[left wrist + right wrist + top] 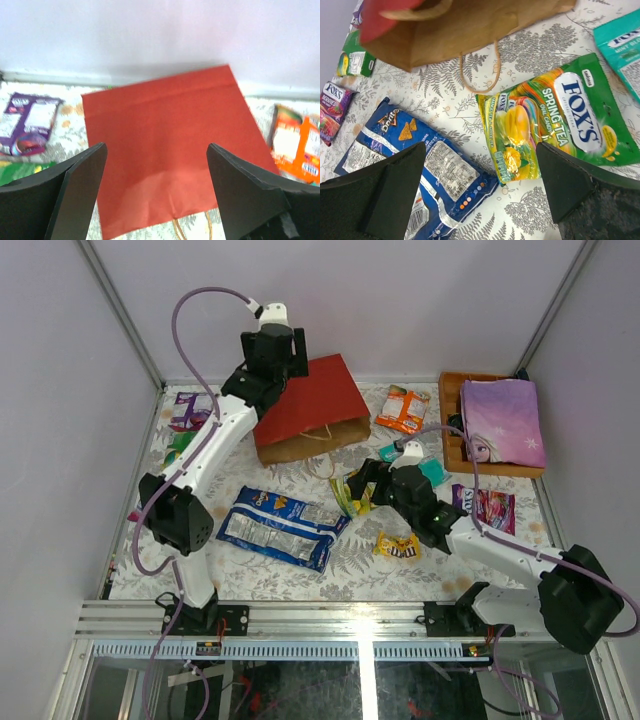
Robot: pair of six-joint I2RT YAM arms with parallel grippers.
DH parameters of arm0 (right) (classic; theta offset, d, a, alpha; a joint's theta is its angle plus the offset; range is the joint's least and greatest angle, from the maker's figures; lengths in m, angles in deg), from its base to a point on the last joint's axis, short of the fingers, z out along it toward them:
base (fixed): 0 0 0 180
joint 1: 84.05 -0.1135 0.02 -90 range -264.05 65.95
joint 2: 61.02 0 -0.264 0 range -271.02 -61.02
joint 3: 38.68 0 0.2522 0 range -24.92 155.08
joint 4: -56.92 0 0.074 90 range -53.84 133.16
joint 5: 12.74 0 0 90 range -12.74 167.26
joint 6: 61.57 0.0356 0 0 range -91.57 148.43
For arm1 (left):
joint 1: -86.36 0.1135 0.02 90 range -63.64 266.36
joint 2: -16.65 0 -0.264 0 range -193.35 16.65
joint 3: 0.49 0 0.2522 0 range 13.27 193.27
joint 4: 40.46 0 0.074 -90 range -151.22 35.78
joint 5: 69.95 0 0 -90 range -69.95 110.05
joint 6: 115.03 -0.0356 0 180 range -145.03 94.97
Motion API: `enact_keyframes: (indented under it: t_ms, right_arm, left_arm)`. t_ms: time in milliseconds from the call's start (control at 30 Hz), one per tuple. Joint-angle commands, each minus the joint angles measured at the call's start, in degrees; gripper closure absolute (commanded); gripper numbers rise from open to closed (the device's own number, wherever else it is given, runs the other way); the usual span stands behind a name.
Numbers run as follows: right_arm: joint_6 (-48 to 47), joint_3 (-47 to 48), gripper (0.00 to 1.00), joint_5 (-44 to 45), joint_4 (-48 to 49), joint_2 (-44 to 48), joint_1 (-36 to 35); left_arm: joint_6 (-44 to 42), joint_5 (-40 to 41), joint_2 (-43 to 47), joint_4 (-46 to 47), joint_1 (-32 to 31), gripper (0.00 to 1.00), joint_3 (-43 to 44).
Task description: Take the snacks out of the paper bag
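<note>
The large red paper carrier bag lies flat at the far side of the patterned worktop, mouth toward the arms. The left end effector hangs over it, released and grasping nothing. The right end effector, also released, hangs above the glossy yellow-green snack packet outside the bag, beside the long blue snack bag

Right wrist view, legible print:
- On the green glossy packet: "FOX'S", "SPRING TEA", "OVAL CANDY".
- On the yellow-green end of the same packet: part of "FOX'S". The edge strip possibly reads "MANGO TEA", but the print is too small to confirm.
- On the long blue glossy bag: "Doritos" logo.
- On the teal glossy packet, cut by the frame edge: "FOX'S", "MINT".
- On the small pink-purple glossy packet: "FOX'S", "BERRIES".

Top view:
- On the small yellow glossy packet: "m&m's".
</note>
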Motion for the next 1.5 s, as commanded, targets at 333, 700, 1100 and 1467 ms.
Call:
enact_keyframes:
  t_ms: [333,700,1100,1467]
  right_arm:
    - [1.3,14.7,0.01,-10.4,8.2,-19.7,2.3]
    - [4.2,26.8,0.20,-13.0,10.8,-40.1,6.0]
    - [-4.2,44.4,0.39,-5.2,-7.2,-51.1,5.9]
    - [-13.9,48.4,0.46,2.2,-15.6,-54.5,4.3]
  left_arm:
    - [-2.1,-1.0,0.5,-1.7,2.1,0.16,1.7]
    - [4.8,-8.7,11.7,4.4,7.4,0.14,-19.3]
    - [7.8,-14.9,20.3,11.1,11.7,0.13,-33.8]
    - [8.1,-18.2,22.7,14.1,15.2,0.13,-38.5]
